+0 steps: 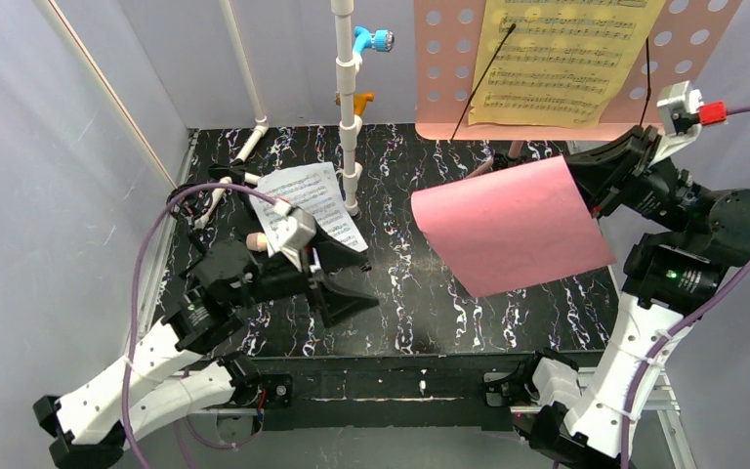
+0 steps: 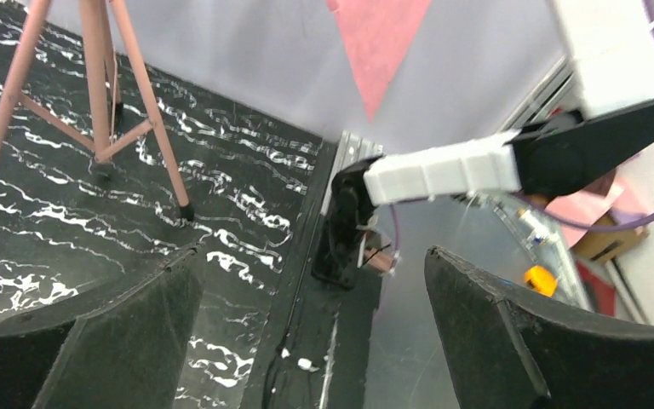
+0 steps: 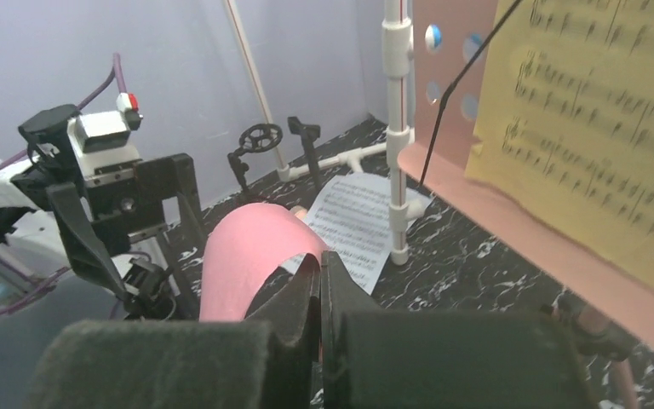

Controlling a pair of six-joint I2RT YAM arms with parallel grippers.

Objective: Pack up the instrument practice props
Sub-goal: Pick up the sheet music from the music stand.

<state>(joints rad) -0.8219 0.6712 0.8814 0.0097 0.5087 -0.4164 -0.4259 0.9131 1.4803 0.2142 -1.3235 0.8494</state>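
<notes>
Right hand (image 3: 319, 271) pinches pink page (image 1: 508, 230), apparently above black marbled table (image 1: 430, 298).

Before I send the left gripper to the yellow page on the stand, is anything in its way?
Yes: a black wire crosses the yellow page's left side, another is on the stand right of the page, and the pink sheet in the right gripper hangs roughly between it and the left gripper.
</notes>
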